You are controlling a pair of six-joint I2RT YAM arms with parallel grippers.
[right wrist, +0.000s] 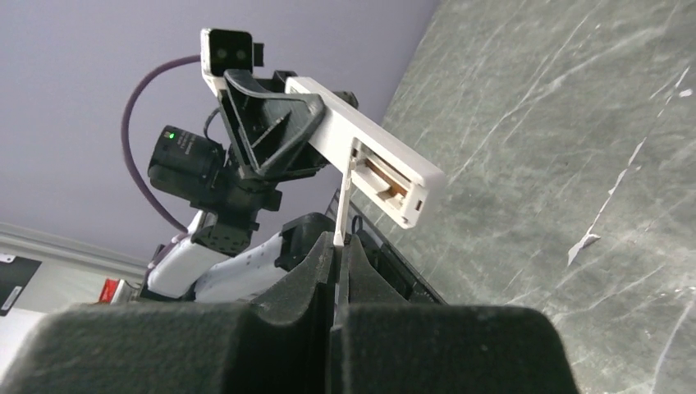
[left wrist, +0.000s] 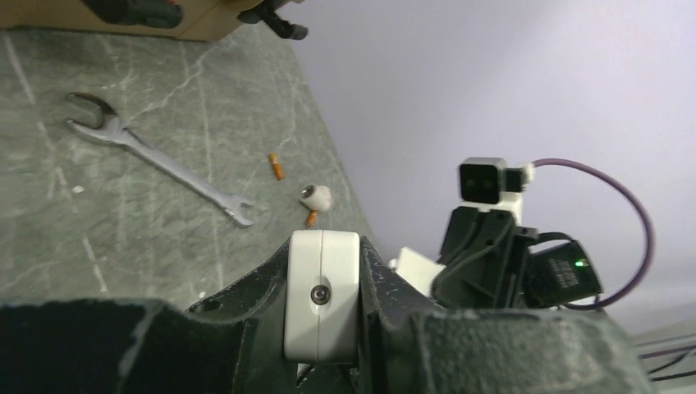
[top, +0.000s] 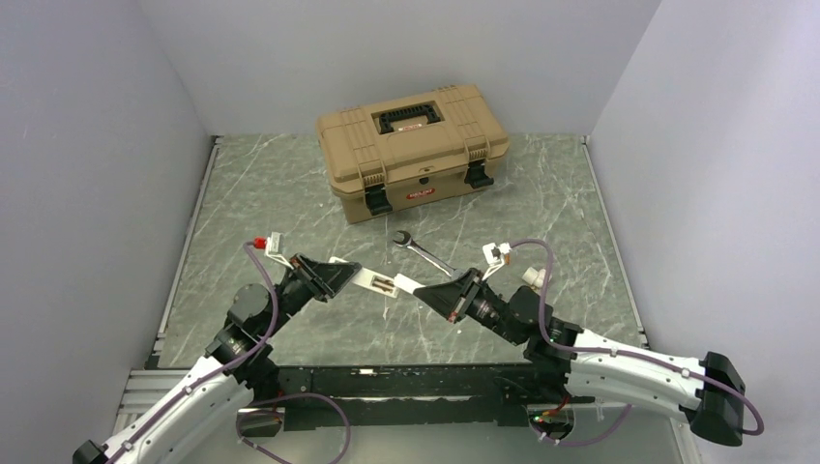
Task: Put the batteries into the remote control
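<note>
My left gripper (top: 348, 271) is shut on one end of the white remote control (top: 377, 281) and holds it above the table. In the left wrist view the remote's end (left wrist: 322, 287) is clamped between the fingers (left wrist: 246, 295). In the right wrist view the remote (right wrist: 369, 148) shows its open orange-brown recess (right wrist: 384, 177). My right gripper (top: 423, 289) is shut on a thin white cover (right wrist: 342, 205), its edge at the recess. Two small orange batteries (left wrist: 277, 167) lie on the table near a small white round object (left wrist: 316, 197).
A steel wrench (top: 423, 250) lies behind the grippers and also shows in the left wrist view (left wrist: 156, 160). A tan toolbox (top: 411, 145) with a black handle stands shut at the back. White walls close in the left, right and back.
</note>
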